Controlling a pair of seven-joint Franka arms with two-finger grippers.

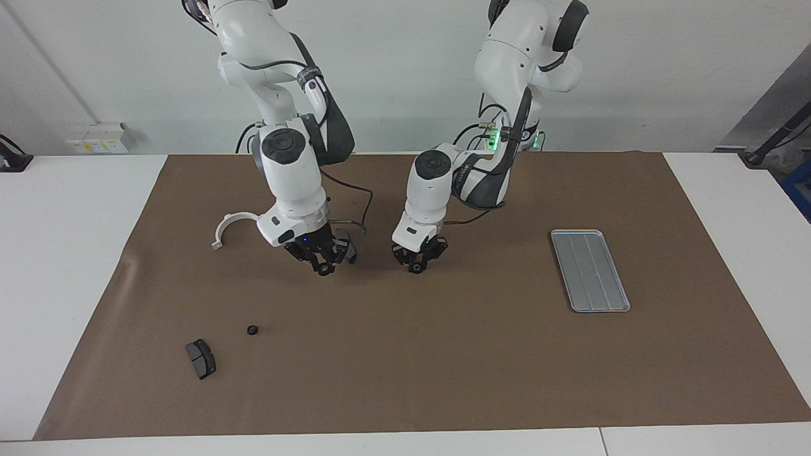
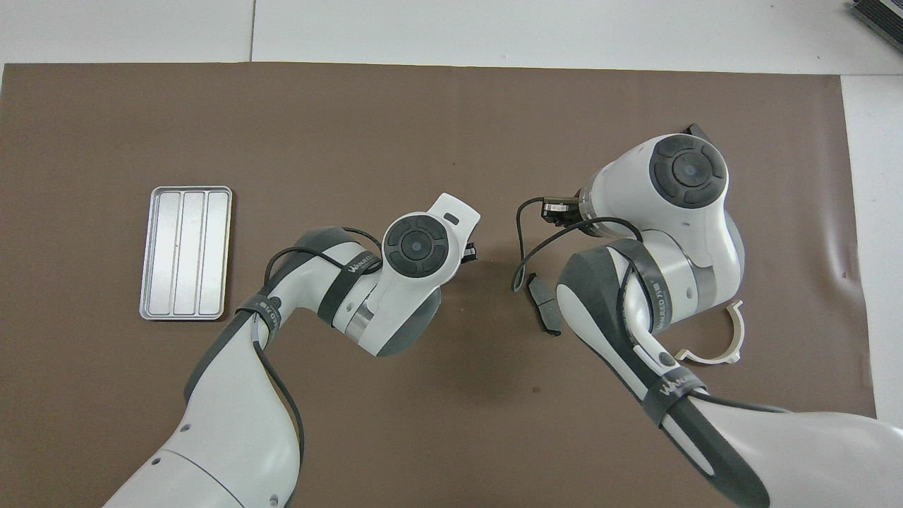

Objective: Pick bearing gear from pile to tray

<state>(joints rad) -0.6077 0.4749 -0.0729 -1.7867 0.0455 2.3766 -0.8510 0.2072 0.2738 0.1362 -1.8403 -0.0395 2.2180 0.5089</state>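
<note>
The one gear point(image 1: 252, 330) I can see lies loose on the mat point(image 1: 405, 380), toward the right arm's end, near a pad point(image 1: 201, 358) and farther from the robots than both grippers; the tray point(image 1: 589, 297) sits bare at the left arm's end. The right gripper point(image 1: 324, 271) hangs raised beside a second pad point(image 1: 346, 248), and the left gripper point(image 1: 415, 268) is over bare mat; I cannot tell whether either is pinching anything. I'd bring the right one straight down astride the gear, pinch across its rim and lift clear before crossing; being small and round, it could skid away.
</note>
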